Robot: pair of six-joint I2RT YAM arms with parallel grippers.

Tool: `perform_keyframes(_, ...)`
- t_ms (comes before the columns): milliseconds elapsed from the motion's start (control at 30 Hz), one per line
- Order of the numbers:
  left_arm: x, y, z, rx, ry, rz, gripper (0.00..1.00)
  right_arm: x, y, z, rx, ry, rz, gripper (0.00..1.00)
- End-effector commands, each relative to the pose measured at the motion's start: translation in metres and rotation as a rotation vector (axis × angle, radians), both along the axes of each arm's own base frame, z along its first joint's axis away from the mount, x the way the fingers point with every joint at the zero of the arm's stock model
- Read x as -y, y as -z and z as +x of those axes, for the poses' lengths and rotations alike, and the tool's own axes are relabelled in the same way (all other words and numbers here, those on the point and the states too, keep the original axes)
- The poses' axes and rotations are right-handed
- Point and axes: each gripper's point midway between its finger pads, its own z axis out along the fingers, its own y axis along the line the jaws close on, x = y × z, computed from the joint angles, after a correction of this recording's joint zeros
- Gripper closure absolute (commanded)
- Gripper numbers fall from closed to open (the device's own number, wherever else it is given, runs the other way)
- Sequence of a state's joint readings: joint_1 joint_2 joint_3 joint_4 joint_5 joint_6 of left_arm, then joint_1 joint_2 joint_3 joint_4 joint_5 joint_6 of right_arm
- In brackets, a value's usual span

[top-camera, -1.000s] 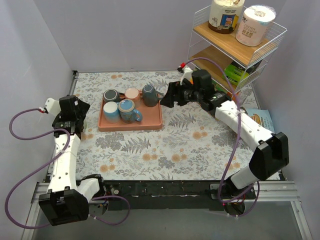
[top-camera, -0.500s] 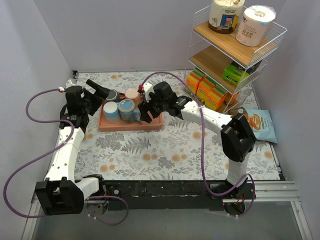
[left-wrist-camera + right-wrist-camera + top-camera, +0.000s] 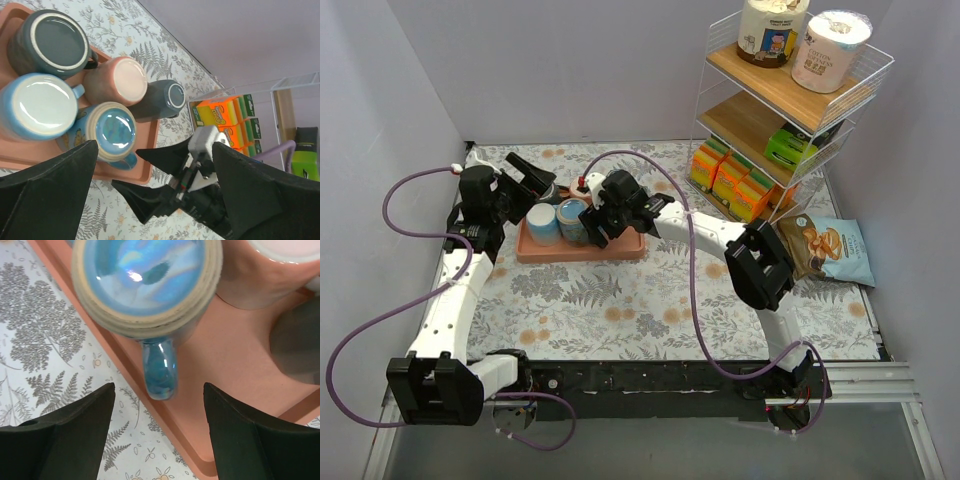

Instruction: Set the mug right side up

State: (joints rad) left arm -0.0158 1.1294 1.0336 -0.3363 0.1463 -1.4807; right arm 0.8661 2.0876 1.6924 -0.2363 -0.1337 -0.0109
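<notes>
Top view: salmon tray [image 3: 550, 250] sits on the fern-print counter [image 3: 650, 300], toward 10 o'clock from its middle. Five mugs are on it.

Blue glazed mug [image 3: 145, 275]: at the tray's near edge, standing. A glossy blue disc ringed in tan faces up; cannot tell for sure whether that is base or mouth. In the right wrist view its handle points to 6 o'clock and reaches almost to the tray lip.

Right pincer [image 3: 159, 387]: above that mug, fingers apart, one on each side of the handle. No contact seen, nothing gripped.

Left pincer [image 3: 155, 145]: fingers spread wide and empty, held over the tray's far left corner, looking down across the mugs.

Other mugs, left wrist view:
- The dark grey mug [image 3: 52, 42] is at 11 o'clock, flat face up.
- The light blue mug [image 3: 37, 107] is at 9 o'clock with a pale flat face up, just beside the blue glazed one.
- The pink mug [image 3: 120, 80] is mid-tray, pale flat face up.
- The second dark grey mug [image 3: 155, 102] stands beside the pink one, its round end up.

Wire shelf rack [image 3: 790, 90] stands at 1 o'clock on the counter. A paper roll [image 3: 830, 45] and a jar [image 3: 772, 30] are on its top board, and orange boxes [image 3: 720, 180] are at its foot. A snack bag [image 3: 825, 245] lies at 3 o'clock.
</notes>
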Motion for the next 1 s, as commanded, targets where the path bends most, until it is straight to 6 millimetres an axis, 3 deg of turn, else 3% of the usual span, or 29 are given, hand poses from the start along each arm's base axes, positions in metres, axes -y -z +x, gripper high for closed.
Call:
perform_keyframes(0,0.008,-0.027,-0.003,0.062,0.031,0.004,0.02,-0.007,-0.006,0.017,0.072,0.056,0.012,0.22)
perform_keyframes(300,0.008,-0.028,-0.006,0.064,0.025,0.017,0.02,-0.021,-0.007,0.014,0.114,0.021,0.031,0.3)
perform_keyframes(633,0.009,-0.039,0.006,0.077,0.018,0.017,0.02,-0.035,-0.006,0.012,0.155,0.0,0.05,0.36)
perform_keyframes(733,0.01,-0.039,0.005,0.073,0.015,0.017,0.02,-0.036,-0.002,0.013,0.15,0.0,0.044,0.48)
perform_keyframes(767,0.01,-0.038,0.005,0.072,0.015,0.019,0.02,-0.036,-0.002,0.013,0.15,-0.001,0.044,0.58)
perform_keyframes(967,0.009,-0.034,0.003,0.061,0.01,0.018,0.02,-0.028,0.003,0.014,0.166,0.006,0.005,0.87)
